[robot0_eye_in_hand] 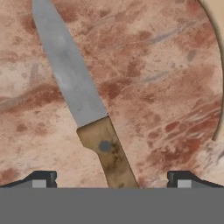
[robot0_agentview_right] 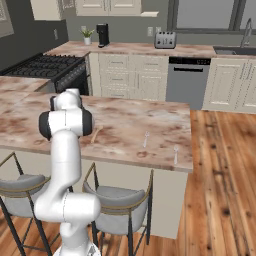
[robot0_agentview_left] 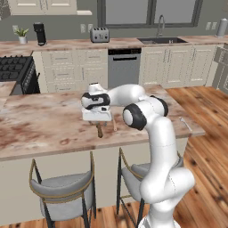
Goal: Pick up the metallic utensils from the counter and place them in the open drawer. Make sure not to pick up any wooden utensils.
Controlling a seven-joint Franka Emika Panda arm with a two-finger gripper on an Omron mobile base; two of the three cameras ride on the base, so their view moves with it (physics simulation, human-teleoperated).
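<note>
On the counter (robot0_agentview_left: 44,124) lies a knife (robot0_eye_in_hand: 74,83) with a grey blade and a brown handle. My gripper (robot0_eye_in_hand: 111,180) hangs open just above it, pointing straight down, with the handle midway between the two fingertips and touching neither. From the left base the gripper (robot0_agentview_left: 99,123) stands over the knife (robot0_agentview_left: 99,131). The pale wooden utensil (robot0_agentview_left: 114,124) (robot0_agentview_right: 96,134) lies just right of the knife, and its curved edge (robot0_eye_in_hand: 218,65) shows beside the hand. Two thin silver utensils (robot0_agentview_right: 145,139) (robot0_agentview_right: 176,154) lie near the counter's right end. The drawer is out of view.
Two grey stools (robot0_agentview_left: 62,189) (robot0_agentview_right: 117,205) stand under the counter's near edge. A stove (robot0_agentview_left: 15,71) is at the left. Behind are a dishwasher (robot0_agentview_left: 124,67), a sink (robot0_agentview_left: 161,40), a toaster (robot0_agentview_left: 99,34) and a coffee maker (robot0_agentview_left: 40,33).
</note>
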